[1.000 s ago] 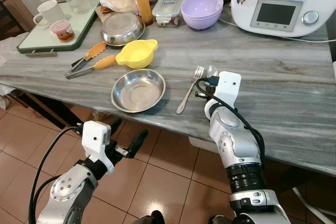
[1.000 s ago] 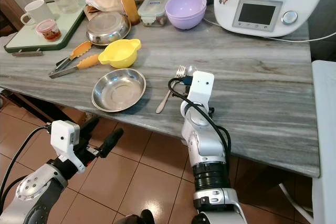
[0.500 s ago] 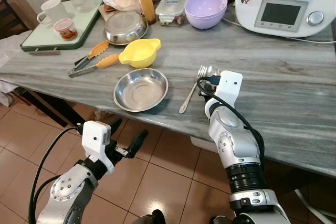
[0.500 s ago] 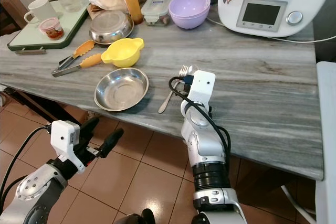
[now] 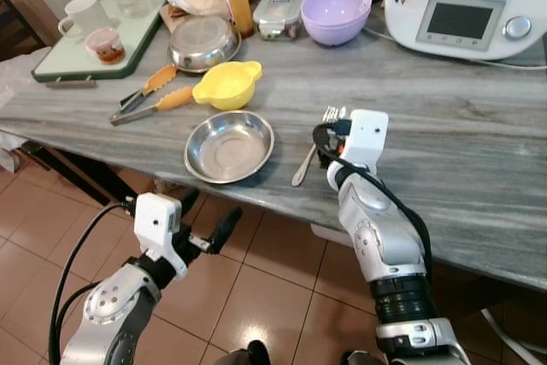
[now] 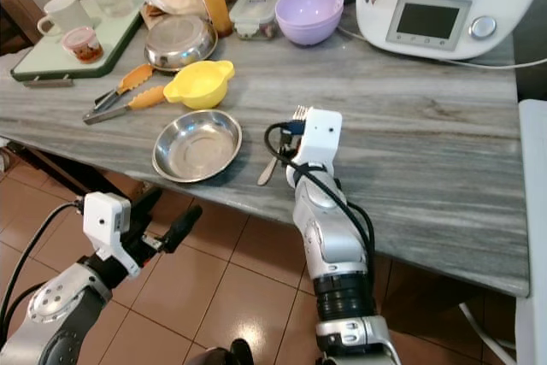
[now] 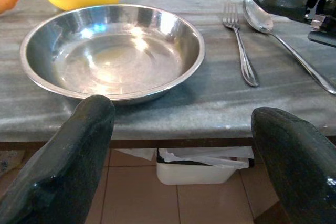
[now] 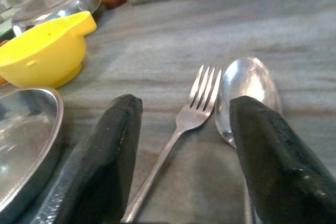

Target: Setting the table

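right pincer (image 8: 181,145) — apart, astride fork (image 8: 178,129) beside spoon (image 8: 247,90) | left pincer (image 7: 184,156) — apart, in front of table edge (image 5: 102,126)

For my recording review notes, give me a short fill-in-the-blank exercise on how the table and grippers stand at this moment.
1. On the table, the fork lies directly beside a ____.
2. The bowl just behind the steel plate is coloured ____.
3. The right gripper has its fingers open on either side of the ____'s handle.
4. The left gripper is in front of the table edge with its fingers ____.

Missing words: spoon; yellow; fork; open
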`<state>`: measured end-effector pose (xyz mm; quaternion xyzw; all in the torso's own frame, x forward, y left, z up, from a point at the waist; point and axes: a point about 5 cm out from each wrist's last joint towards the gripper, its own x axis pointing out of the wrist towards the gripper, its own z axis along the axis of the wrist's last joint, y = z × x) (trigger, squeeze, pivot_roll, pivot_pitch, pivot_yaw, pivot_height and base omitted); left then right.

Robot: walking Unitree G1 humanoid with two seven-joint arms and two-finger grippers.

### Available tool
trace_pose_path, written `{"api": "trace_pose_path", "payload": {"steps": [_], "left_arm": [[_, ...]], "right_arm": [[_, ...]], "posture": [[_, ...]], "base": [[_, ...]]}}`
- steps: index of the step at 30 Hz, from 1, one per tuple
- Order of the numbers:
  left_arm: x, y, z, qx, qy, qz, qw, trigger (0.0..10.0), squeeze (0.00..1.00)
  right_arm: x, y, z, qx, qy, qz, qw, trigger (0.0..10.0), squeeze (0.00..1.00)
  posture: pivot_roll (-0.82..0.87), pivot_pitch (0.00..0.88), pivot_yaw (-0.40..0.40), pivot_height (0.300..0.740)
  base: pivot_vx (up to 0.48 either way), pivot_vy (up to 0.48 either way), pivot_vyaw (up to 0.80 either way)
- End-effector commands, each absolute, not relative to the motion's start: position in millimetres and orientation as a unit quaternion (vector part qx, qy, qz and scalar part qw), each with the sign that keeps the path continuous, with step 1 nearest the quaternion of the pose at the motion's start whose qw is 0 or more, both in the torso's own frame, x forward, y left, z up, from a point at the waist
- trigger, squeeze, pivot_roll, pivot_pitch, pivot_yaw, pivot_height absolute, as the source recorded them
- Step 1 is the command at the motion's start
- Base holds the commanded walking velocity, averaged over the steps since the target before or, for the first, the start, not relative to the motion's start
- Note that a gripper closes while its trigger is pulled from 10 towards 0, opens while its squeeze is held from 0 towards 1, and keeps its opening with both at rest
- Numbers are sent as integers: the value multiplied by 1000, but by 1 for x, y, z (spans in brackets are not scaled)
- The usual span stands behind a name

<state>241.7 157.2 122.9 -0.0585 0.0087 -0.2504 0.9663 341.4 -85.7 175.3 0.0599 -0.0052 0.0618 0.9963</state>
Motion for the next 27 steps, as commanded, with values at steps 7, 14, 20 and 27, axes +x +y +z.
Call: {"api": "trace_pose_path", "payload": {"steps": [7, 14, 20, 27], "left_arm": [[242, 164, 122, -63, 7, -228, 972, 10000, 0], [243, 163, 123, -70, 3, -225, 972, 10000, 0], [242, 162, 123, -70, 3, -225, 972, 10000, 0], [239, 162, 122, -70, 4, -223, 972, 10000, 0]], "right_arm": [[333, -78, 173, 46, -19, 108, 993, 10000, 1000], [340, -59, 182, 55, -15, 166, 984, 10000, 1000], [349, -43, 193, 46, -19, 194, 980, 10000, 1000], [354, -32, 199, 39, -20, 215, 976, 10000, 1000]], "posture": [[-107, 169, 165, 740], [-103, 160, 156, 740], [-99, 157, 147, 740], [-91, 161, 137, 740]], "base": [[0, 0, 0], [0, 0, 0], [0, 0, 0], [0, 0, 0]]}}
